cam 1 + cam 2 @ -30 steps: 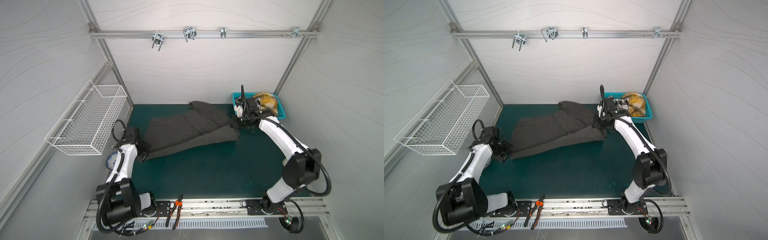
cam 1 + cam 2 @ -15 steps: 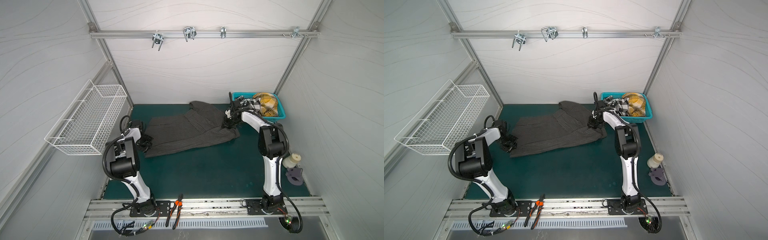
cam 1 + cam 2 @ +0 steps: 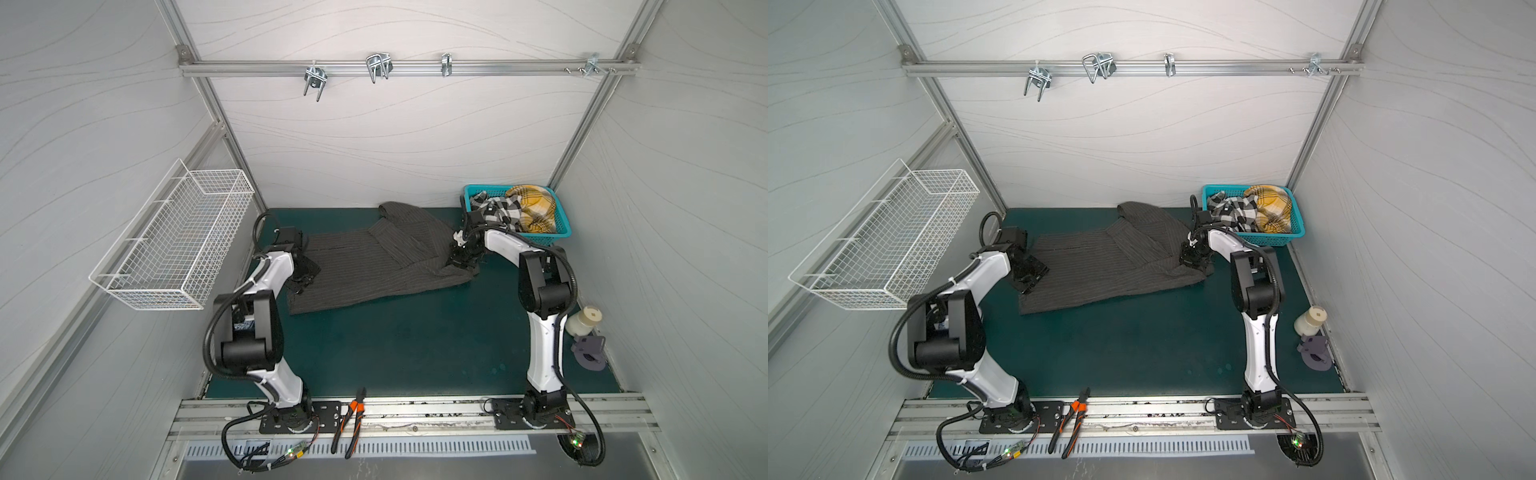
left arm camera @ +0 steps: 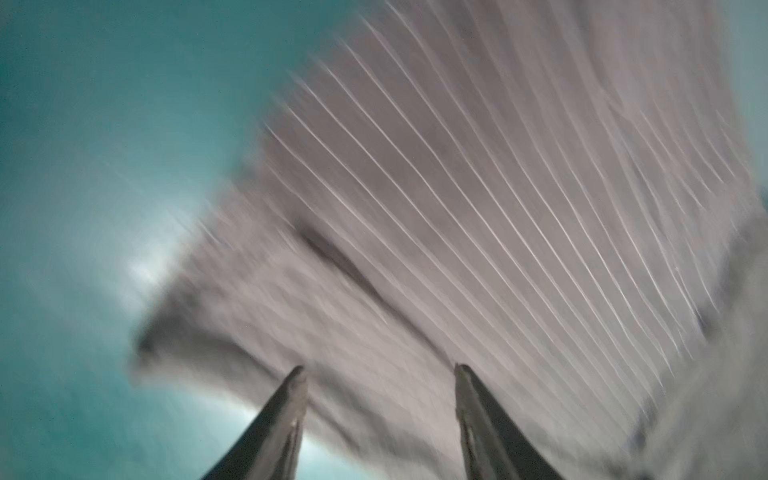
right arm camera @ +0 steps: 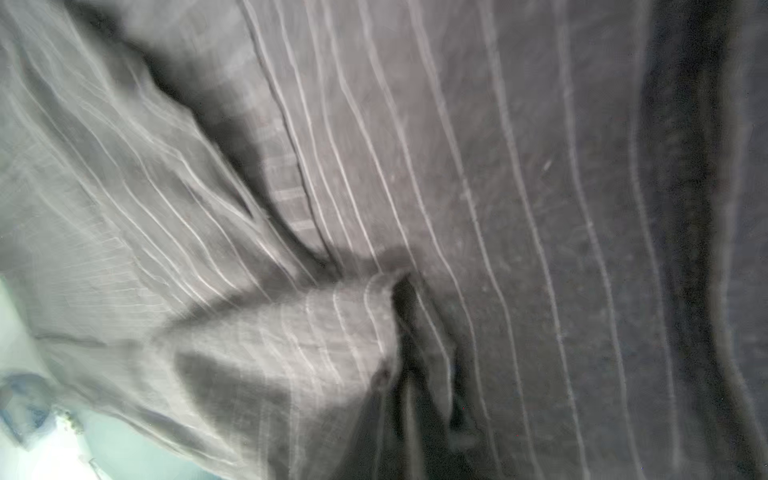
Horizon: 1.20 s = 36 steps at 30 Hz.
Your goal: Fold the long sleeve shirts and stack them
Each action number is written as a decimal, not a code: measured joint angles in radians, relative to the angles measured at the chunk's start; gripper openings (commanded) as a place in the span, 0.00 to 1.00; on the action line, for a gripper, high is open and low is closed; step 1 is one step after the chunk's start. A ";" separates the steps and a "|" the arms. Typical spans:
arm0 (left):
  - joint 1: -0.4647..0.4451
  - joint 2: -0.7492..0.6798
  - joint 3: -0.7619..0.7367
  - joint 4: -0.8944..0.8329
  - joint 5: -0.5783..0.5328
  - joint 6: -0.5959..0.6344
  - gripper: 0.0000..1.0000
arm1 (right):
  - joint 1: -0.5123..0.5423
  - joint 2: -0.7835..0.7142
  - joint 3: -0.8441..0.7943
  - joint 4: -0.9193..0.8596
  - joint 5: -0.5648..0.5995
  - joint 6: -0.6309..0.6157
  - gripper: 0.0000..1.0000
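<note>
spreading the dark pinstriped shirt (image 3: 374, 270) flat looks to be the step in hand. it lies across the centre of both top views on the green counter (image 3: 395, 345), stretched between the two arms, with a folded-over layer toward the upper middle.

the left fingers (image 4: 282, 411) stand spread at the shirt's left edge with nothing between them and the cloth just beyond the tips. the right fingers (image 3: 460, 261) sit on the shirt's right end, centre right of the frame. the wrist view there shows only bunched, blurred cloth, so i cannot tell whether they pinch it or stand apart.

to do this well, each arm should probably lift straight off so the edge does not drag. then they can take the long near edge at two well-apart spots, pinch only the layers meant to move, and carry them over together so the crease runs straight. the lumps at the right end want smoothing first.

counted:
- one shirt on the counter
- one teal basket (image 3: 548, 235) in the upper right, holding at least two more garments: one black-and-white check (image 3: 498, 205) and one yellow plaid (image 3: 534, 208)
- one white wire basket (image 3: 174, 249) on the left wall
- one pair of orange-handled pliers (image 3: 349, 419) at bottom centre
</note>
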 measured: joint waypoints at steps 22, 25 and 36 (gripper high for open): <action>-0.029 0.113 -0.126 0.072 0.051 0.002 0.34 | -0.015 -0.259 -0.417 0.177 -0.077 0.011 0.68; -0.027 0.061 -0.185 0.081 0.051 0.023 0.35 | -0.008 -0.348 -0.540 0.193 -0.100 0.041 0.67; -0.037 -0.080 -0.202 -0.114 0.060 0.094 0.39 | 0.062 -0.565 -0.568 -0.113 -0.004 0.064 0.74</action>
